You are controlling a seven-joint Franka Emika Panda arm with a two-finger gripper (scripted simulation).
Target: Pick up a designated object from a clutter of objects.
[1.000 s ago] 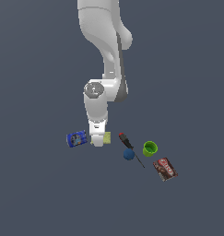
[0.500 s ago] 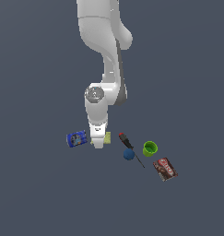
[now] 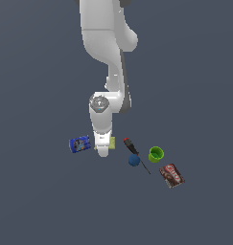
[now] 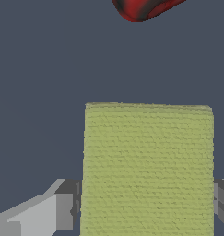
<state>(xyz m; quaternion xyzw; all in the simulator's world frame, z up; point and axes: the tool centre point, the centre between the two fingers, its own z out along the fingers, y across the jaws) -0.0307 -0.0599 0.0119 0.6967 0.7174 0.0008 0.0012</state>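
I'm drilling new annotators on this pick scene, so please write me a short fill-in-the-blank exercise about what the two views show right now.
1. In the wrist view, the grey gripper fingers stand on either side of the flat rectangular yellow-green ____.
2. The round bright-green cup lies between the red-handled screwdriver and the red-brown ____.
3. The blue printed can lies on the exterior view's ____ of the gripper.

Missing words: block; box; left
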